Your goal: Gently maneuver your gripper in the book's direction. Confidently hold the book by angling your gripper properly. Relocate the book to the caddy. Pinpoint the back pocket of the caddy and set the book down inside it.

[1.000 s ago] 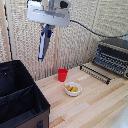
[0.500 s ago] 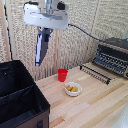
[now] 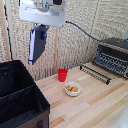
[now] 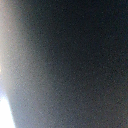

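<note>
My gripper [image 3: 43,31] hangs high in the exterior view's upper left, shut on the top edge of the dark navy book [image 3: 36,45]. The book hangs upright and slightly tilted below the fingers, well above the table. The black fabric caddy [image 3: 30,87] stands at the exterior view's lower left; the book is above its far right rim. A divider [image 3: 17,95] crosses the caddy's inside, but I cannot tell the narrow back pocket apart from the rest. The wrist view is filled by a dark blurred surface [image 4: 75,65], apparently the book's cover.
A red cup [image 3: 62,75] and a white bowl [image 3: 73,89] with yellow food stand on the wooden table [image 3: 95,107] to the caddy's right. A dark toaster oven [image 3: 114,56] with a wire rack [image 3: 96,73] in front sits at the far right.
The gripper with the book has moved towards the exterior view's left, nearer the caddy, staying high. Nothing else has moved.
</note>
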Robot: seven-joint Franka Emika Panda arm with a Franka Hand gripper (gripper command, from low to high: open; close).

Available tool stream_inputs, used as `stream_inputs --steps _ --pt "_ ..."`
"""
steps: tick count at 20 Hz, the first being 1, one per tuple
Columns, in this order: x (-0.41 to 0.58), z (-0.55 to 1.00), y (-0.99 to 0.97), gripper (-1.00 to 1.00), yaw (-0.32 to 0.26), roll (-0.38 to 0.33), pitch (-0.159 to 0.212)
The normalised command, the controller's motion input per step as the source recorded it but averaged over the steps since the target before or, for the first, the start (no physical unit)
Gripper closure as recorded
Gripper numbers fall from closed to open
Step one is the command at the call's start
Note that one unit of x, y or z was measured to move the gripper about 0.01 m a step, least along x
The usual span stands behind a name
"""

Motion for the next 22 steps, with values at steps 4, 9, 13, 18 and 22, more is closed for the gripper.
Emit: stream_inputs --steps 4,9,13,18,22 --pt "0.151 0.38 0.56 1.00 -0.071 0.000 0.149" --pt "0.379 0.13 0.63 1.00 -0.048 0.017 0.189" --pt "0.446 0.19 0.64 1.00 -0.079 0.051 0.115" --pt "0.331 0.40 0.41 1.00 -0.177 0.019 0.045" --pt "0.169 0.67 0.35 1.00 -0.216 0.000 0.000"
